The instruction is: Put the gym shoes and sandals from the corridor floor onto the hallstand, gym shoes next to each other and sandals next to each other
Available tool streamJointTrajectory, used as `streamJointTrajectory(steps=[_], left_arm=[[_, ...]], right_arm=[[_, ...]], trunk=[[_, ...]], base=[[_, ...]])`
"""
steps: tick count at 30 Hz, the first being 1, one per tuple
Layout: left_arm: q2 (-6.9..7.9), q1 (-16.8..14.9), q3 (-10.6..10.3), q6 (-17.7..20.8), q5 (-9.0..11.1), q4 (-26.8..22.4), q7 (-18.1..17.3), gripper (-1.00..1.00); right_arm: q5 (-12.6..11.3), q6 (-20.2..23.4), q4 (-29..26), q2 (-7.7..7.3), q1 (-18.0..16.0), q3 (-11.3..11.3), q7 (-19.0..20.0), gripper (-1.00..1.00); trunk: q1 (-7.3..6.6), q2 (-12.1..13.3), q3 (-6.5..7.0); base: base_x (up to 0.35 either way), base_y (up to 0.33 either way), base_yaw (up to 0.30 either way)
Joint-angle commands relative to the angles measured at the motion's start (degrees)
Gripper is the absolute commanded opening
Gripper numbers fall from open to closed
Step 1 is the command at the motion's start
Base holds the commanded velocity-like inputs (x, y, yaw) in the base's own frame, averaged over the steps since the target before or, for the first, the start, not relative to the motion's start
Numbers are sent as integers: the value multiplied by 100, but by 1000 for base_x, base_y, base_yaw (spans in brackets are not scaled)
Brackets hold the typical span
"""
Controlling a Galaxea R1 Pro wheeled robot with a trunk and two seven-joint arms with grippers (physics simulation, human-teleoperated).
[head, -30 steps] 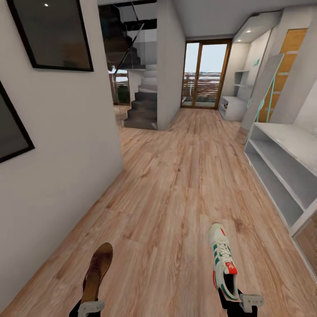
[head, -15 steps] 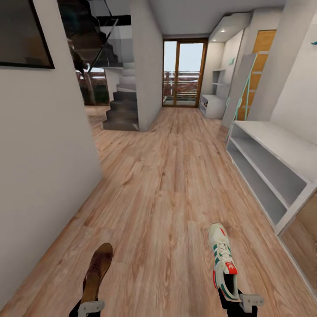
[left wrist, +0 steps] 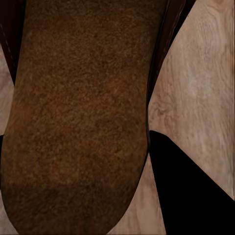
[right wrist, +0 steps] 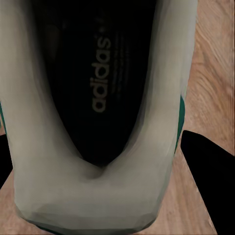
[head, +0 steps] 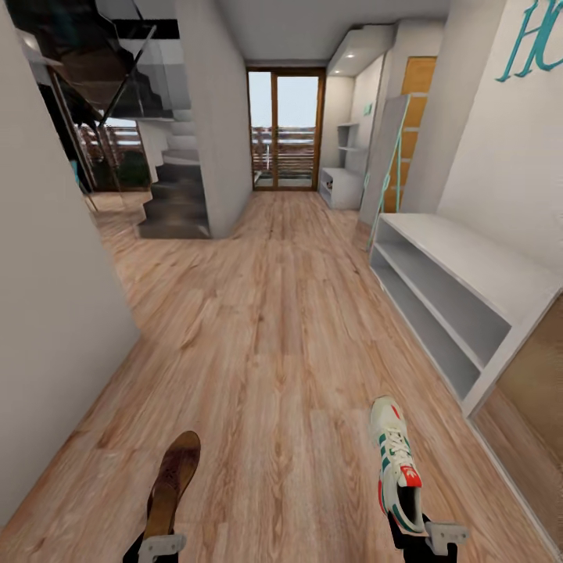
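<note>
I have a gym shoe at the lower right of the head view, toe pointing up the frame, its heel clamped in my right gripper; in the right wrist view the shoe's dark insole and white heel collar sit between the dark fingers. At the lower left of the head view a brown sandal is pinched at its heel end by my left gripper, and the left wrist view has its suede footbed close up over wood planks. Both shoes hang above the corridor floor. The hallstand, pale grey with stepped shelves above it, stands far off in the upper middle, just right of the glass door. A plain white two-shelf bench runs along the right wall, nearer to me. A dark staircase rises at upper left.
</note>
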Motion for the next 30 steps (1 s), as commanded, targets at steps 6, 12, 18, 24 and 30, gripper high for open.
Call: streamJointTrajectory(steps=[6, 12, 18, 24, 30], left_arm=[[-1, -3, 36, -18, -74, 2, 18, -100], [-2, -3, 35, -18, -74, 2, 18, -100], [1, -3, 37, -18, -74, 2, 18, -100], [0, -3, 38, -18, -74, 2, 18, -100], [-6, -3, 41, -21, -67, 9, 18, -100]], right_arm=[[43, -17, 5, 1, -6, -53, 20, -100], [43, -14, -2, -17, -6, -53, 28, -100], [46, -14, -4, -21, -6, -45, 29, -100], [50, -17, -4, -17, -6, -44, 29, -100], [52, -17, 4, -14, -6, -44, 28, -100]], trunk=[[2, -2, -5], [2, -2, -5], [2, -2, -5], [2, -2, -5], [2, -2, -5]], base=[[337, 0, -212], [337, 0, -25], [337, 0, -3], [337, 0, 0], [337, 0, 0]])
